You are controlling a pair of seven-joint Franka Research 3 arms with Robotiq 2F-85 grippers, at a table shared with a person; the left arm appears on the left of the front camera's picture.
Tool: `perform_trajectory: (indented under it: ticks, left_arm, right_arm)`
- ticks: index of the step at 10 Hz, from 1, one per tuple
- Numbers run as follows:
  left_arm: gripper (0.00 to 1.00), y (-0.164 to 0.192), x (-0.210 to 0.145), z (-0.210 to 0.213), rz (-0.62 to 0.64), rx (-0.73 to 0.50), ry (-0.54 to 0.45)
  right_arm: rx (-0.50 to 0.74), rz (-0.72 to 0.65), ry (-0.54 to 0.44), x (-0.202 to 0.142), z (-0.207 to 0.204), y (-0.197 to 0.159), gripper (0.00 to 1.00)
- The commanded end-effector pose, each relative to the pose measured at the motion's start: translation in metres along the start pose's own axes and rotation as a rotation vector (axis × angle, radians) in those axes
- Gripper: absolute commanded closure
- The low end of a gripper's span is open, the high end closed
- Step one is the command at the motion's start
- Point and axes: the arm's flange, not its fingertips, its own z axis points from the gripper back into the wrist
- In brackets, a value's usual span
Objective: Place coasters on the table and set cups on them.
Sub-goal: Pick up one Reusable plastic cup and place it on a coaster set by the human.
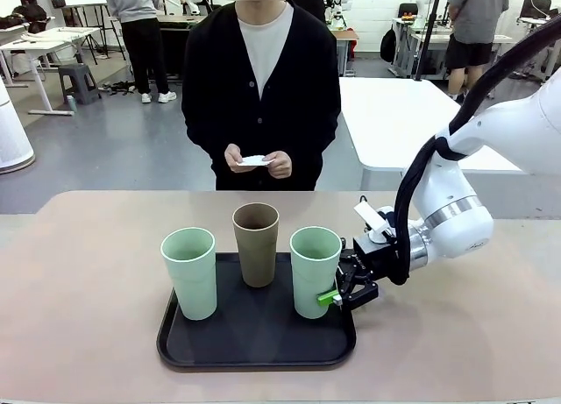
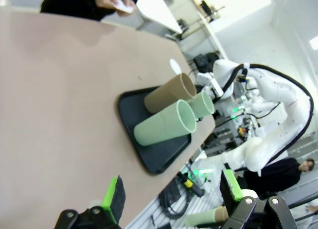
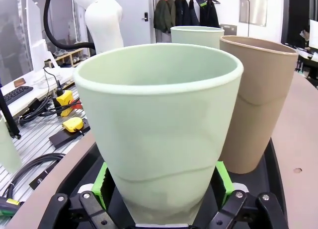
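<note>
Nearest: right mint cup (image 3: 159,134) stands upright at the right end of the black tray (image 1: 254,356), directly between the 2 fingers of the right hand (image 1: 331,292).
Grip state: the right hand's fingers are spread wide, with 1 green pad on each side of the cup's lower wall, just beside it. I cannot tell whether the pads touch the wall. The cup's base sits on the tray.
Arm pose: right arm (image 1: 456,220) comes in from the right, low over the desk (image 1: 88,272). The hand points sideways at the cup's lower third.
Other cups: brown cup (image 1: 256,244) stands at the tray's far middle and left mint cup (image 1: 190,272) at its left end. All 3 are upright and apart from each other.
Far side: coasters (image 1: 255,160), thin and white, are held in the person's hands (image 1: 279,166) beyond the desk, well apart from the tray. Their number cannot be told.
Other side: left hand (image 2: 173,191) hovers near the desk's edge with fingers apart and nothing between them, well apart from the cups.
Front view: 1 green pad shows at the cup's near side.
Right wrist view: both pads flank the cup, with the brown cup just behind it.
Left wrist view: the tray and 3 cups appear sideways, with the right arm beyond them.
</note>
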Motion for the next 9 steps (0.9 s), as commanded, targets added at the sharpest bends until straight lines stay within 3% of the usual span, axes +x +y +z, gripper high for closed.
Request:
perform_trajectory:
  ticks: [1, 2, 3, 4, 6, 7, 8, 9]
  left_arm:
    - [0.0, 0.001, 0.0, 0.001, -0.01, -0.006, -0.004]
    - [0.0, 0.001, 0.0, 0.001, -0.01, -0.006, -0.004]
    - [0.0, 0.001, 0.0, 0.001, -0.01, -0.006, -0.004]
    - [0.0, 0.001, 0.0, 0.001, -0.01, -0.006, -0.004]
    - [0.0, 0.001, 0.0, 0.001, -0.01, -0.006, -0.004]
    - [0.0, 0.001, 0.0, 0.001, -0.01, -0.006, -0.004]
    - [0.0, 0.001, 0.0, 0.001, -0.01, -0.006, -0.004]
    - [0.0, 0.001, 0.0, 0.001, -0.01, -0.006, -0.004]
  right_arm:
    - [0.029, 0.0, -0.001, -0.001, -0.003, -0.008, 0.0]
    - [0.032, 0.01, -0.005, -0.002, -0.003, -0.007, 0.59]
    - [0.03, 0.016, -0.008, -0.002, -0.003, -0.008, 0.6]
    - [0.03, 0.017, -0.008, -0.002, -0.003, -0.008, 1.0]
    - [0.027, 0.019, -0.005, -0.003, -0.002, -0.008, 1.0]
    - [-0.003, 0.023, -0.002, 0.004, 0.002, -0.004, 0.77]
    - [-0.029, 0.015, -0.016, 0.023, 0.01, 0.007, 0.2]
    - [-0.067, 0.028, 0.007, 0.051, 0.022, 0.021, 0.2]
